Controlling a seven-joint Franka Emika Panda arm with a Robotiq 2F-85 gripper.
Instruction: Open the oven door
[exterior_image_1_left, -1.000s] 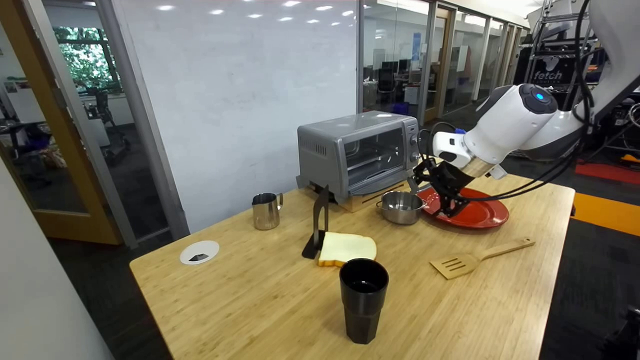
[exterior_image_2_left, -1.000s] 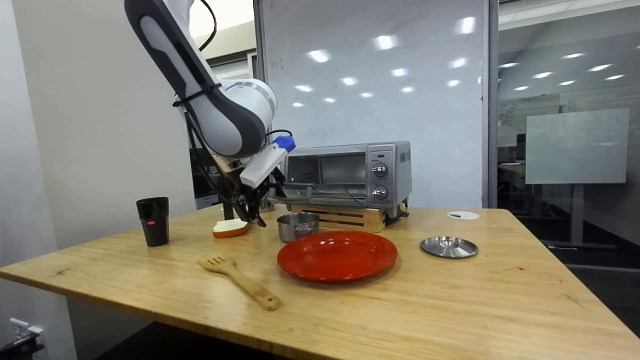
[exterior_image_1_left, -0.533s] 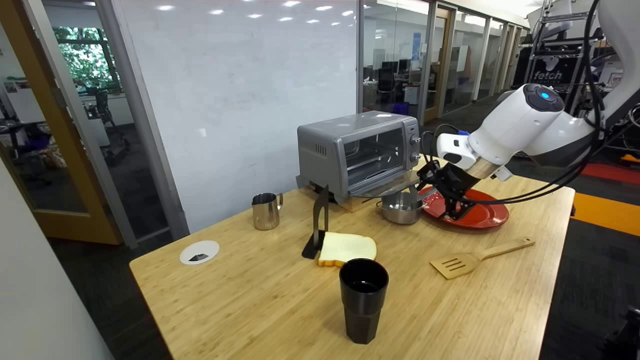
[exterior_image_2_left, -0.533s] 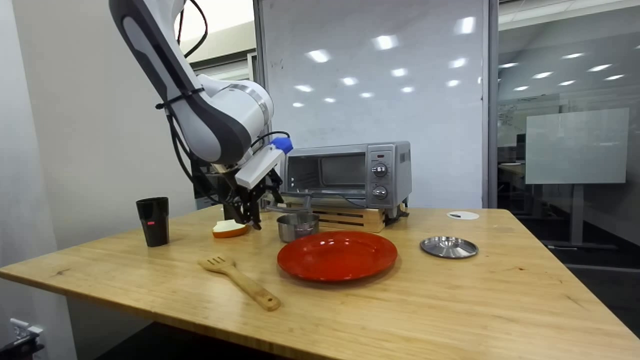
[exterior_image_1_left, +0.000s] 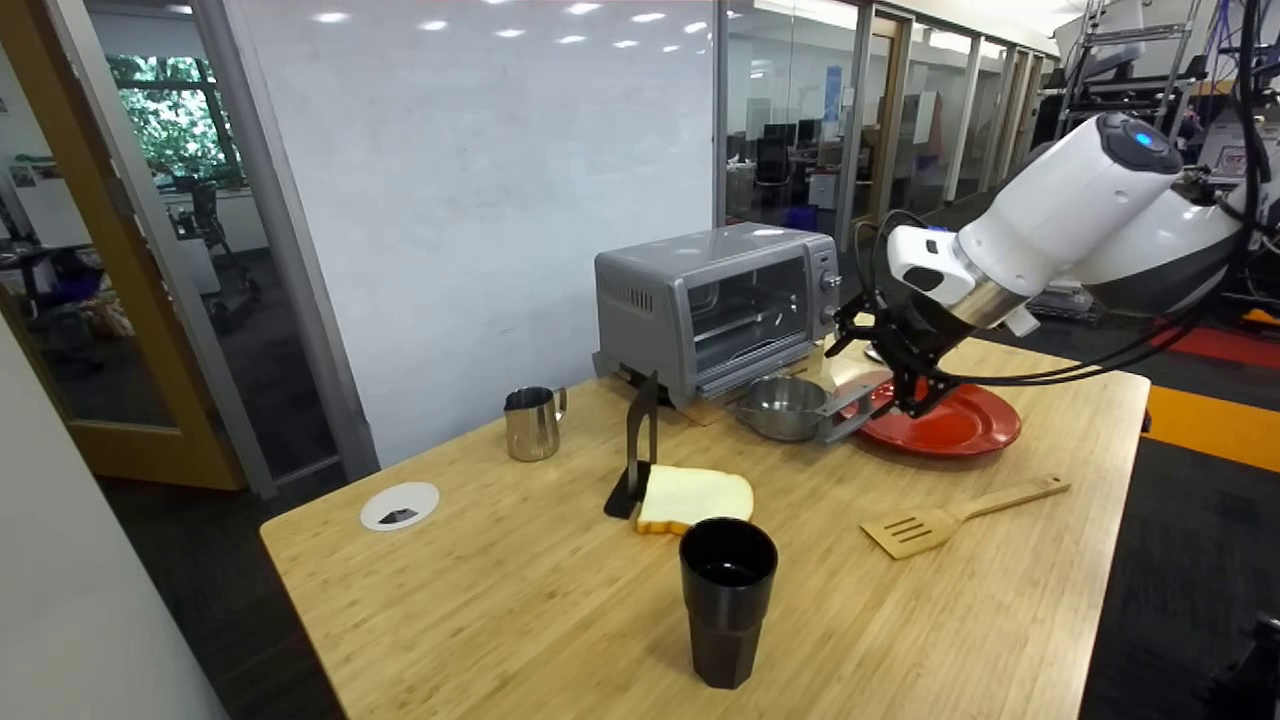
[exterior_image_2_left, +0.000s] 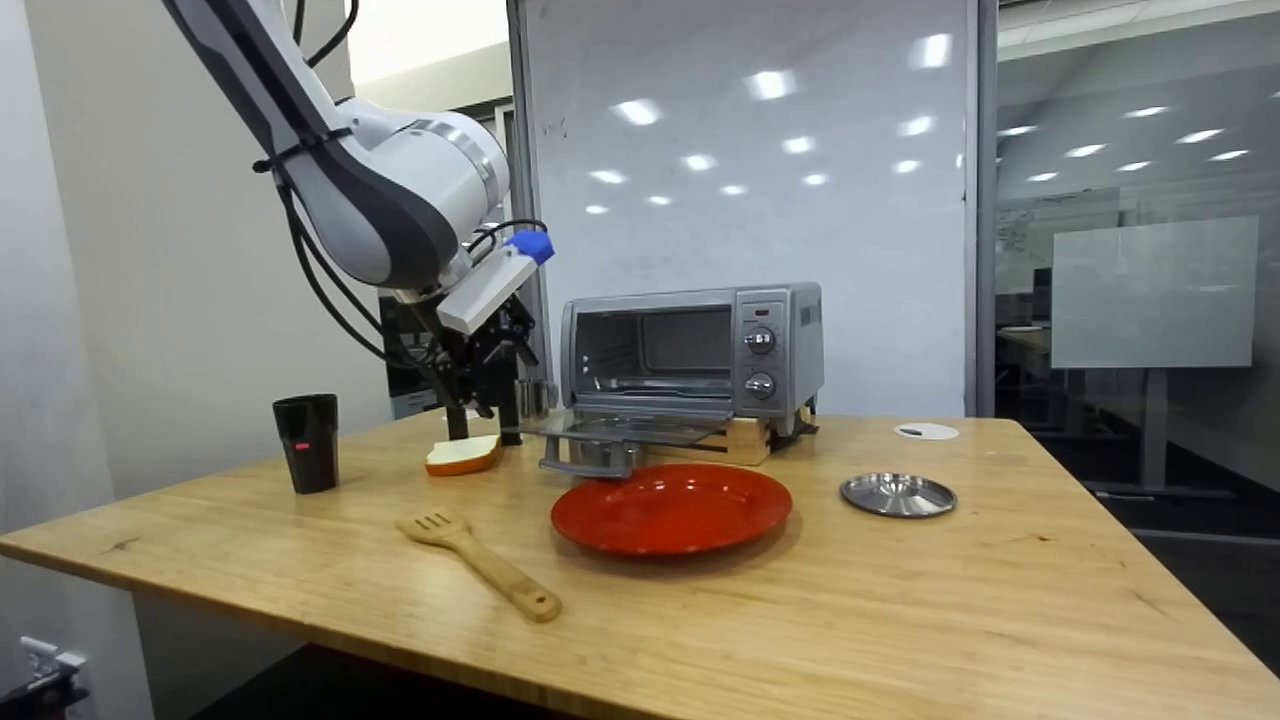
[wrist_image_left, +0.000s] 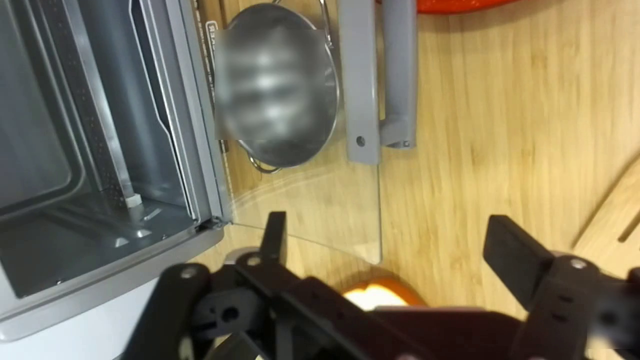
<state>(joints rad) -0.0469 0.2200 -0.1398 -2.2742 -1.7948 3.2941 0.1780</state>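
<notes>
The silver toaster oven stands on a slatted wooden stand, its inside exposed. It also shows in an exterior view. The oven door is folded down to about level, its glass over the steel pot. The door's glass and grey handle show in the wrist view. The handle reaches the plate's edge; I cannot tell whether they touch. My gripper is open and empty, above and off the side of the door. It also shows in both exterior views.
A red plate lies in front of the oven, a wooden spatula nearer the table edge. A bread slice, black holder, steel cup and black tumbler stand off to one side of the door. A lid lies beside the plate.
The oven door has swung down from partly open to about level. My gripper has moved up and back, away from the handle. The pot and plate appear slightly shifted.
</notes>
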